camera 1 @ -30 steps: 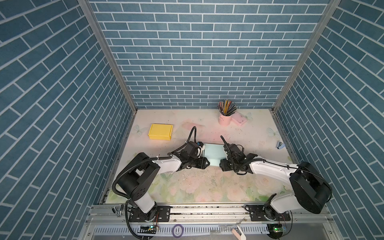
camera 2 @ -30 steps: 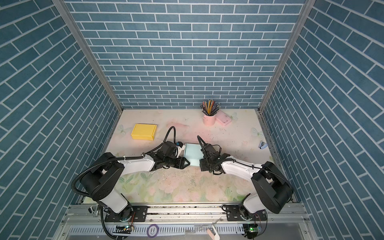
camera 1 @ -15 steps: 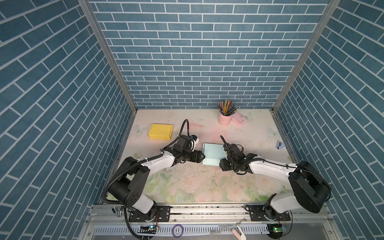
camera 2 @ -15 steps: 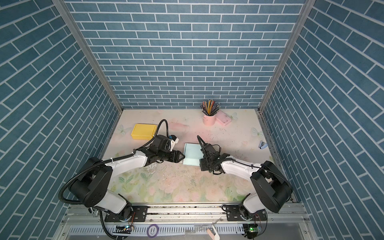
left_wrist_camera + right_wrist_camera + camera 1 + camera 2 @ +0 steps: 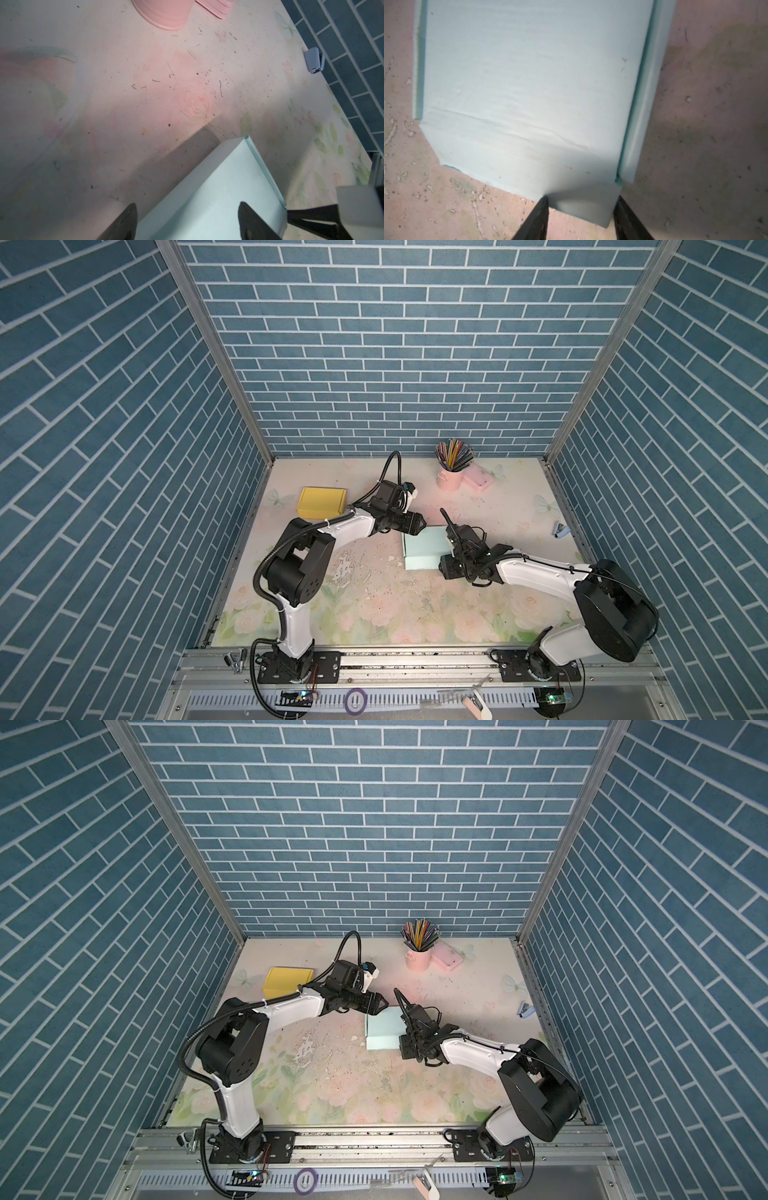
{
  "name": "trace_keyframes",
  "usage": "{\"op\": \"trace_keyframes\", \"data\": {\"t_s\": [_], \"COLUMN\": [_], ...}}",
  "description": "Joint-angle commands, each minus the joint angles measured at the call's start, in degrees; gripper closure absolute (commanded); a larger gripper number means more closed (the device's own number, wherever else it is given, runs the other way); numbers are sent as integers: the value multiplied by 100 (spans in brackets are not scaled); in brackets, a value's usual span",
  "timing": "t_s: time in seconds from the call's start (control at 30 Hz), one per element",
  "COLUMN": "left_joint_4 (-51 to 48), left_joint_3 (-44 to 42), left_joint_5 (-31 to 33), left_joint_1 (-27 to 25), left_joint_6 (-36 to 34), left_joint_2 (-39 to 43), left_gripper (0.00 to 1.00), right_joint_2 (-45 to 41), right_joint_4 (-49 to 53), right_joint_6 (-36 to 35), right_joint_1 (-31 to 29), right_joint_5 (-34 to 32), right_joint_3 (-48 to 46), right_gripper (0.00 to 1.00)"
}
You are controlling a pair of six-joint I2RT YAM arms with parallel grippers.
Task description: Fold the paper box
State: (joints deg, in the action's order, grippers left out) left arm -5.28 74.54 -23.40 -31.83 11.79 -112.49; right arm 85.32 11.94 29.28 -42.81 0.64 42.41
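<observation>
Right gripper [image 5: 581,200] on box [image 5: 529,83], floral tabletop [image 5: 708,128]

We see the pale blue paper box [image 5: 529,83] lying flat on the pink table [image 5: 708,128], which has many small specks and scratches. A light crease [image 5: 508,127] runs across the top panel of the box. Along one long edge there is a narrow folded flap [image 5: 646,99], a little darker at the fold. One corner of the box sits in the right gripper [image 5: 582,198]. Its two dark fingers [image 5: 538,220] stand on either side of this corner and lie against its edges.
</observation>
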Motion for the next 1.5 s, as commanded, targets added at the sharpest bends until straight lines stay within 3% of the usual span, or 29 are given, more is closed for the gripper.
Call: {"op": "trace_keyframes", "data": {"t_s": [0.0,0.4,0.87,1.07,1.47], "left_joint_4": [-251,-460,-316,-116,467], "left_joint_3": [288,511,158,-117,-1269], "left_joint_5": [-34,-627,-1152,-1280,-1053], "left_joint_1": [37,-51,-139,-139,-25], "left_joint_6": [-265,-510,-346,-195,51], "left_joint_2": [-342,-859,-740,-622,-175], "left_gripper": [24,30,39,40,40], "right_joint_2": [90,523,1031,606,-902], "right_joint_4": [81,-60,-107,-238,-807], "right_joint_6": [-166,-368,-522,-450,411], "right_joint_1": [53,119,233,-54,-99], "right_joint_5": [-105,-170,-600,-235,-97], "right_joint_3": [104,358,829,664,-1115], "right_gripper": [49,49,51,51,51]}}
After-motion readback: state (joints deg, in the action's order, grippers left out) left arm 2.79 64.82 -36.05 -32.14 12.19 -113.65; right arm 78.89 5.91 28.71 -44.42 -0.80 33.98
